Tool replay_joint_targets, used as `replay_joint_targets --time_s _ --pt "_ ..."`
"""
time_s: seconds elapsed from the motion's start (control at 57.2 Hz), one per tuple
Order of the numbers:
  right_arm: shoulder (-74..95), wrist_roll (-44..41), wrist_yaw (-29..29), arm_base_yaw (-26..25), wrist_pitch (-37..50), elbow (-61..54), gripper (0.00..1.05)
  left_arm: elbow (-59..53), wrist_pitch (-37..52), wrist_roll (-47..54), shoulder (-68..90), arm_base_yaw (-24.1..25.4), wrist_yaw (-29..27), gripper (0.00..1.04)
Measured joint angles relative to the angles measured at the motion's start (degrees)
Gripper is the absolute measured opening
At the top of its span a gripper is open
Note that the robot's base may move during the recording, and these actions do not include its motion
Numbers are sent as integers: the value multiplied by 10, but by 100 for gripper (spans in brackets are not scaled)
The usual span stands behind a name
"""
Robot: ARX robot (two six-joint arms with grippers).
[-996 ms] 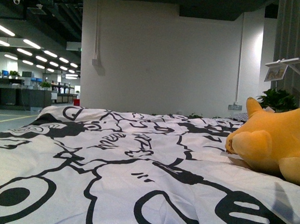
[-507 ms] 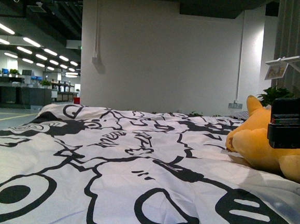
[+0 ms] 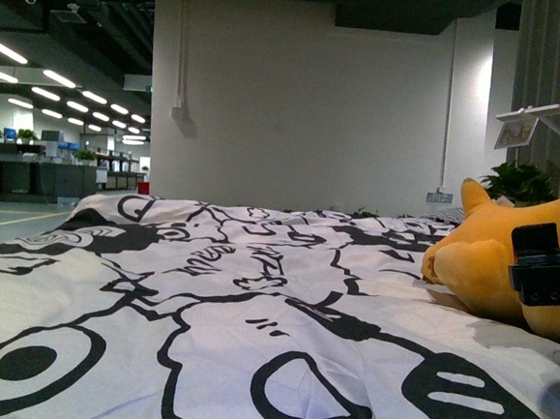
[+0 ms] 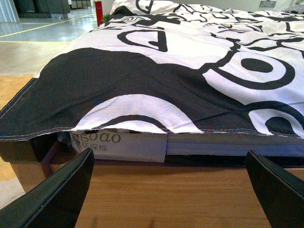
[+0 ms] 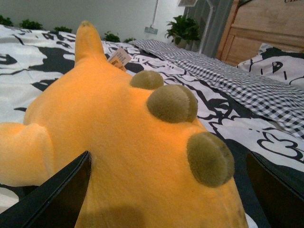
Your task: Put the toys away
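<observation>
Zero toys put away so far. One left hand (image 4: pixel 170 159): released, fingers spread wide, low by the bed (image 3: pixel 252 314) edge. One plush toy (image 3: pixel 485 260) lies on the bed at 3 o'clock in the front view, not lifted. One right hand (image 5: pixel 167 160): released, fingers either side of the toy's back. Grasp, carry and stow all remain.

Bed (image 4: pixel 223 145) covered by black-and-white cartoon duvet (image 3: pixel 215 301); orange plush toy (image 3: pixel 485 255) lies on it, robot's right side.
</observation>
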Motion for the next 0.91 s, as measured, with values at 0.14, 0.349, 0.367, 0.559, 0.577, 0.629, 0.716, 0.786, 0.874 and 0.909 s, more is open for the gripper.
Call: replay_joint_targets --time_s 0.14,0.349,0.367,0.559,0.577,0.629,0.716,0.786,0.874,0.909 --pt "7 3 1 -3 -41 19 98 0 0 0 0 0 0 98" --pt "8 23 -15 2 -72 24 98 0 0 0 0 0 0 98" --pt "8 24 -17 3 -74 24 98 0 0 0 0 0 0 98" --pt "8 36 -38 13 -95 24 84 0 0 0 0 0 0 98" --pt "8 37 -41 13 -98 24 81 0 0 0 0 0 0 98" --pt "8 39 -49 14 -104 24 69 0 0 0 0 0 0 98" --pt "8 50 -63 16 -111 24 52 0 0 0 0 0 0 98" --pt "6 59 -75 16 -117 24 42 0 0 0 0 0 0 98" --pt "1 73 -98 16 -127 24 31 0 0 0 0 0 0 98" --pt "-4 85 -116 15 -135 24 25 0 0 0 0 0 0 98"
